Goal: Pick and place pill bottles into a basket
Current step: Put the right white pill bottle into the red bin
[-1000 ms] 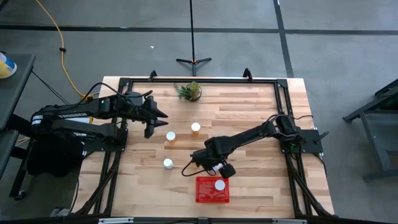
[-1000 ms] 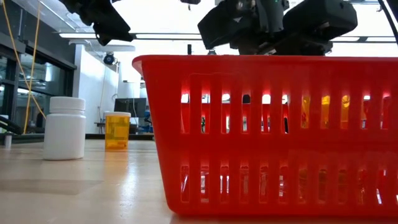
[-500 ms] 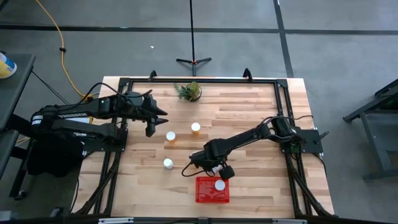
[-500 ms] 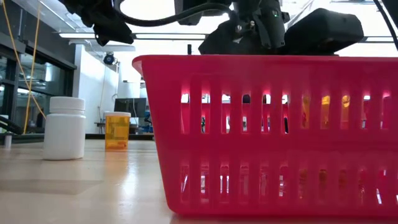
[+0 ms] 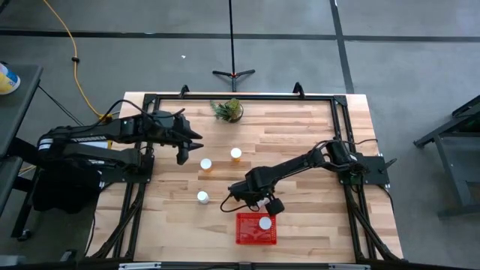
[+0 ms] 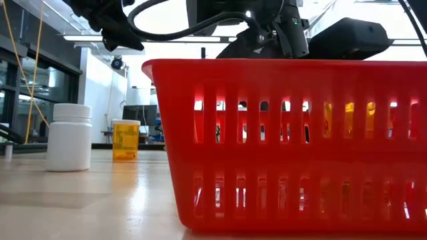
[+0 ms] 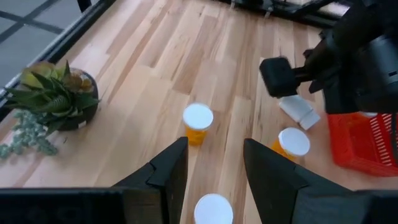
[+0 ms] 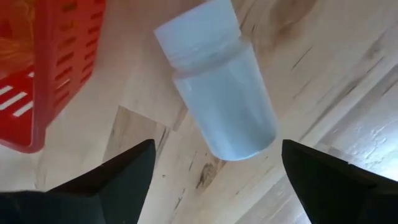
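Note:
The red basket (image 5: 246, 234) sits near the table's front edge and holds one white-capped bottle (image 5: 264, 223). My right gripper (image 5: 262, 202) is open just behind the basket, its fingers standing either side of an all-white bottle (image 8: 217, 93) that lies on its side on the table; the bottle also shows in the left wrist view (image 7: 298, 111). Three capped bottles stand upright on the table (image 5: 205, 163) (image 5: 236, 154) (image 5: 202, 196). My left gripper (image 5: 187, 142) is open and empty, above the table left of them.
A small potted plant (image 5: 227, 110) stands at the far edge. In the low view the basket's wall (image 6: 287, 133) fills the front, with a white bottle (image 6: 69, 137) and an orange one (image 6: 125, 140) to its left. A black frame runs round the table's edge.
My right gripper has gone down a little behind the basket, toward the lying white bottle. Its fingers stay open.

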